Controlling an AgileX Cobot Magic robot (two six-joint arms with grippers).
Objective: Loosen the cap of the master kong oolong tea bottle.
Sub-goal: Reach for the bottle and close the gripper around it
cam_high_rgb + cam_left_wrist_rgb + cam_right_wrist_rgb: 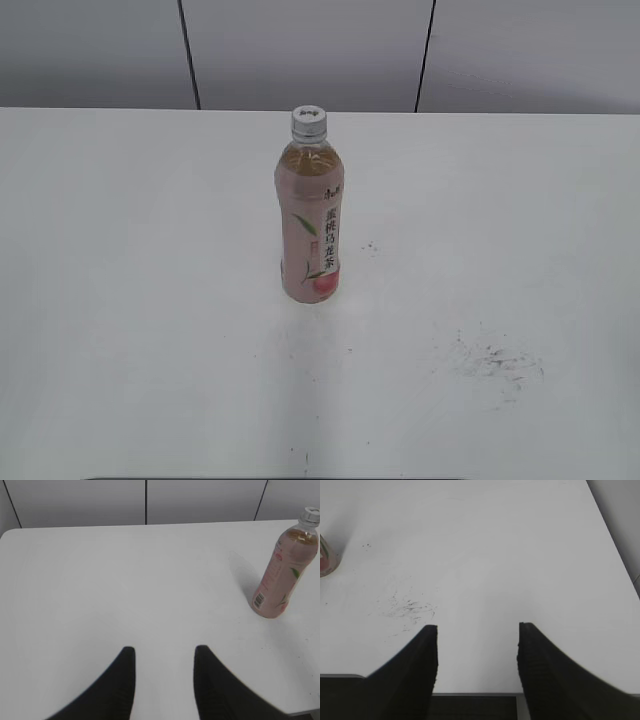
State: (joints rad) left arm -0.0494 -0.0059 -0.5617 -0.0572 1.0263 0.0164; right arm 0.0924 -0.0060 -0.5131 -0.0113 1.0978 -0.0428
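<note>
Master Kong oolong tea bottle (310,215), a tall clear plastic bottle of amber tea with a pink-and-white label, green leaves and a peach, stands upright near the middle of the plain white table (120,300), well apart from both arms. Its small round silver-grey ribbed plastic cap (309,121) sits on the neck, apparently fully seated, so the loosening has not begun. Standing alone in open space, the bottle seems set so that one arm can steady the body while the other turns the top; that is my reading, not something shown.

Neither arm appears in the exterior view. The left pincer (162,657) hovers high over bare table at the near edge, its two dark fingers parted to a moderate gap with nothing between them; from there the bottle stands far off to the upper right. The right pincer (477,632) also hangs at the table's near edge, spread somewhat wider and empty, beside a patch of dark scuff marks (407,609), with only the bottle's base showing at the left border.
</note>
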